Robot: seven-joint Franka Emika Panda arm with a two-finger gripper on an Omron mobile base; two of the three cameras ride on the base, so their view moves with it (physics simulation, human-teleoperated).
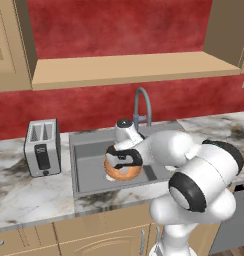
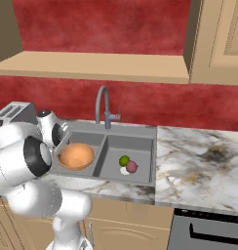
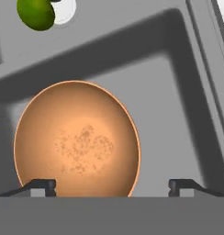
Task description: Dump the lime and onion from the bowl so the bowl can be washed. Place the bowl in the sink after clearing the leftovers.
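Right base view, orange-tan bowl (image 2: 76, 156) in sink's (image 2: 140, 133) left basin, lime (image 2: 124, 160) and onion (image 2: 132, 167) in right basin, gripper (image 3: 112, 185) apparently released above bowl

I'm working in a home kitchen, a rendered one. A marble-patterned counter (image 2: 199, 161) runs along a red wall (image 1: 94, 105), with a grey double-basin sink (image 2: 135, 129) and a curved faucet (image 2: 102, 105) set into it. A silver toaster (image 1: 42, 147) stands on the counter left of the sink. Tan wooden cabinets (image 1: 69, 235) sit under the counter, more hang above (image 2: 223, 39), and a dark oven front (image 2: 208, 229) shows at lower right.
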